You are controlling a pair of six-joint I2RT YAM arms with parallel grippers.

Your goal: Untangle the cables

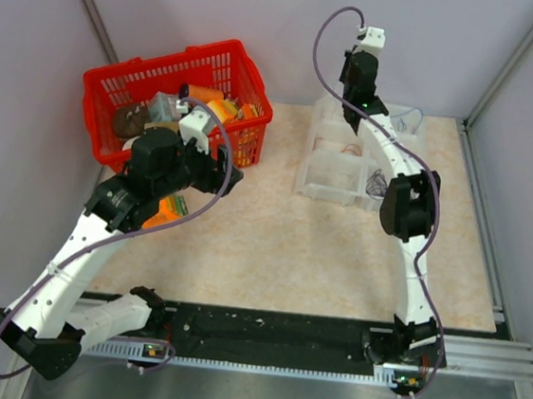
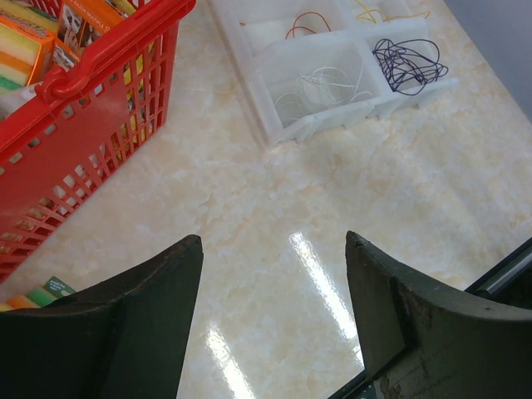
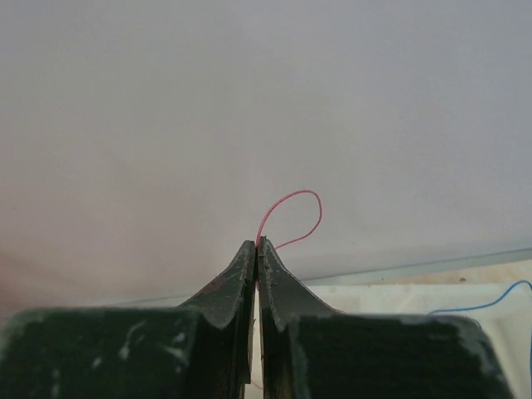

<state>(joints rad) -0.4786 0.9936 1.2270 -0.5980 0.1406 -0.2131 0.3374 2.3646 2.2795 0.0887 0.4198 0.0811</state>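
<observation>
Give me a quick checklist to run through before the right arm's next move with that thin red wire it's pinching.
1. Grip: right gripper jaws shut on the red wire: ok.
2. The wire's lower end free of other wires: cannot tell, it is hidden behind the jaws.
3. Spare arm: left gripper jaws open and empty: ok.
4. That arm apart from the red basket: ok.
5. The purple wire inside one compartment of the tray: ok.

Two arms (image 1: 80,247) (image 1: 414,263), one basket (image 1: 166,63), one tray (image 1: 325,188) (cables (image 2: 405,64) uncountable).
</observation>
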